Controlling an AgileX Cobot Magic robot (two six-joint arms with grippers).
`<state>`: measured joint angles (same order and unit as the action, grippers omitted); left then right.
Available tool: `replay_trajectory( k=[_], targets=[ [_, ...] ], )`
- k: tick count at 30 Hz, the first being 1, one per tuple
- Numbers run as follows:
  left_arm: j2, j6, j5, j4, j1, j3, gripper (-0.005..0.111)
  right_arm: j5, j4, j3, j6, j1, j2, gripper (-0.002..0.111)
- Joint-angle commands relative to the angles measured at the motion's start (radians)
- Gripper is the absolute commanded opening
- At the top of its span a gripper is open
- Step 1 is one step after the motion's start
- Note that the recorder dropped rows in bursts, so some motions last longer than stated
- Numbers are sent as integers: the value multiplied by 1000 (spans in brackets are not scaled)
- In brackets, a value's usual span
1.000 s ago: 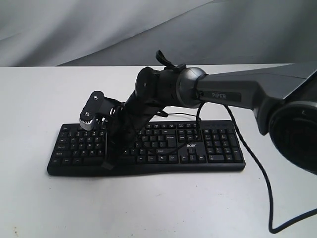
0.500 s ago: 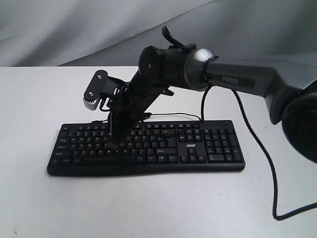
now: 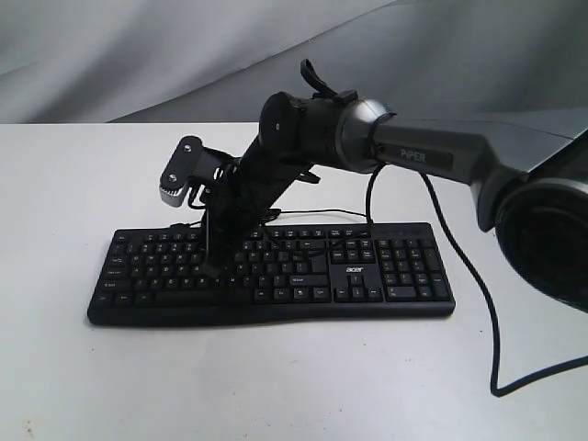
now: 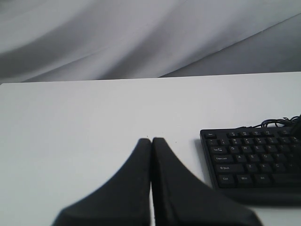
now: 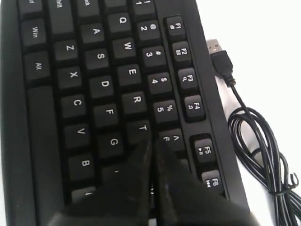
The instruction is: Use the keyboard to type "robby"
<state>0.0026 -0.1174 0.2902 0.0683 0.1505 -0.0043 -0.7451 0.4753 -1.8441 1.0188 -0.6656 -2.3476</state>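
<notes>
Black keyboard [image 3: 276, 271] on white table [image 3: 276, 386]; closed right pincer [image 5: 151, 147] near T key [image 5: 141, 129], coiled cable [image 5: 261, 136] beside; left pincer [image 4: 151, 141] closed.

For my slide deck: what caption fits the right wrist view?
Shut right gripper poised over the black keyboard by the T key, its cable bundled beside it on the white table.

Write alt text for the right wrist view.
The shut right gripper points at a black keyboard, its tips beside the T key. A bundled black cable with a loose USB plug lies on the white table past the function keys.
</notes>
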Motion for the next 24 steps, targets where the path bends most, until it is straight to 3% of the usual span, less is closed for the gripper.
replay_trajectory(
  k=[1, 24],
  targets=[
    [-3, -4, -5, -8, 2, 4, 1, -7, 25, -7, 24, 5, 2, 0],
    [-3, -4, -5, -8, 2, 4, 1, 35, 60, -7, 58, 5, -31, 0]
  ],
)
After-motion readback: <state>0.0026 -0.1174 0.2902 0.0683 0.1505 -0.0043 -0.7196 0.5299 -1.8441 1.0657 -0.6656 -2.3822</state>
